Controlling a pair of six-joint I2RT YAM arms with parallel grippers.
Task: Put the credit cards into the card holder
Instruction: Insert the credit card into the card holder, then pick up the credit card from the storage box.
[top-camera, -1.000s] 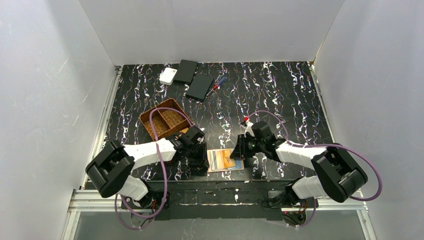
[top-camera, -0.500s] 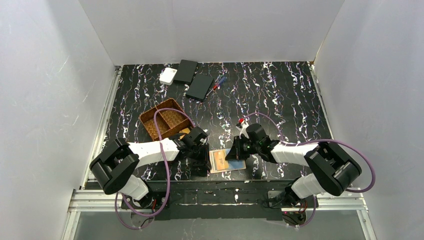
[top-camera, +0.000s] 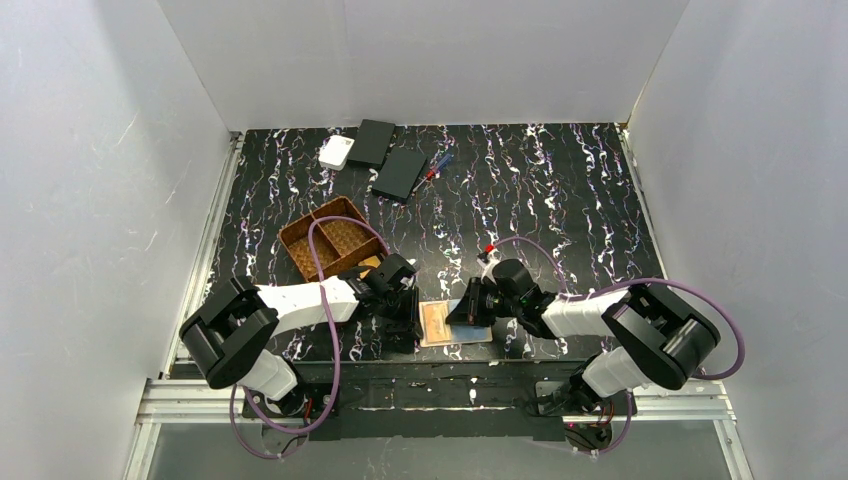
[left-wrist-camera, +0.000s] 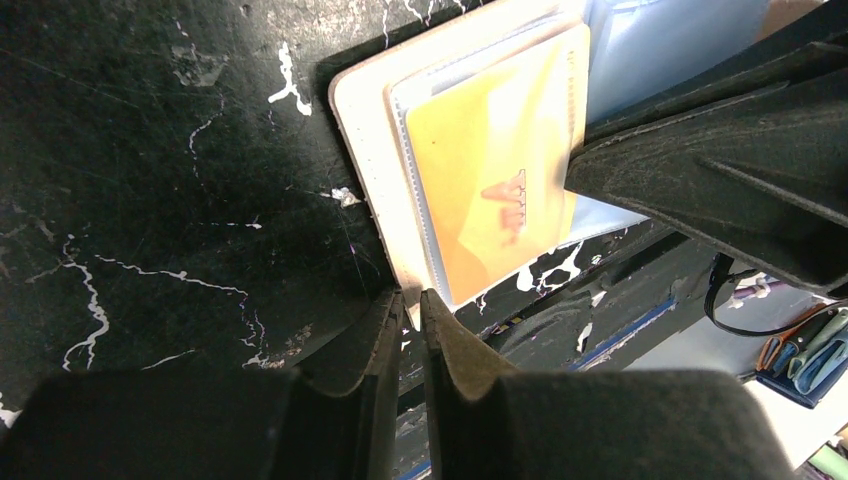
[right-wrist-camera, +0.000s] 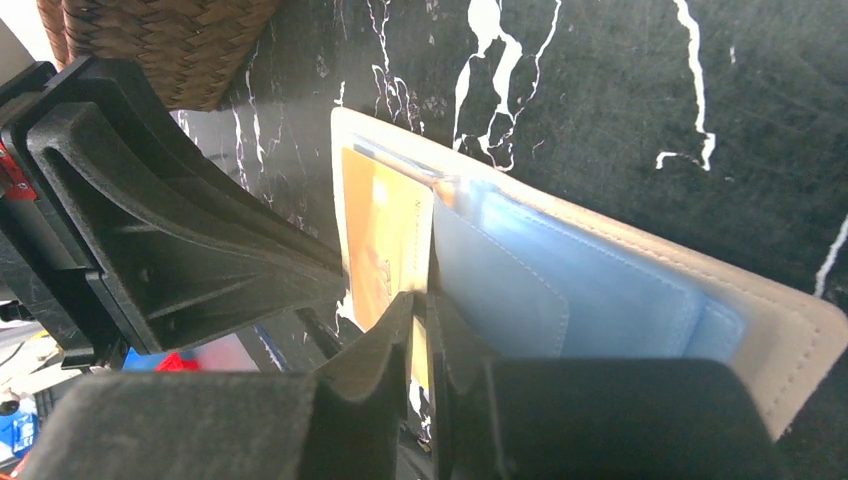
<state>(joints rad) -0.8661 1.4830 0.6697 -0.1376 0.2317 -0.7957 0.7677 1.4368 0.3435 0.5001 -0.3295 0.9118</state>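
Observation:
The tan card holder (top-camera: 457, 323) lies open at the table's near edge between my two grippers. In the left wrist view its beige rim (left-wrist-camera: 360, 150) frames a clear pocket with an orange credit card (left-wrist-camera: 500, 180) lying in it. My left gripper (left-wrist-camera: 413, 300) is shut on the holder's near corner. My right gripper (right-wrist-camera: 425, 300) is shut on the orange card's edge (right-wrist-camera: 385, 230), beside the holder's blue inner flap (right-wrist-camera: 560, 290). From above, the left gripper (top-camera: 405, 318) and right gripper (top-camera: 468, 306) sit close together over the holder. Other cards are not visible.
A brown woven divided tray (top-camera: 325, 238) stands just behind the left arm. A white box (top-camera: 336, 152), two flat black boxes (top-camera: 372, 142) (top-camera: 400, 173) and some pens (top-camera: 437, 165) lie at the back. The table's front edge is right below the holder.
My right gripper has moved left over the holder toward my left gripper, taking the orange card with it; less of the holder shows from above. The left gripper has barely moved.

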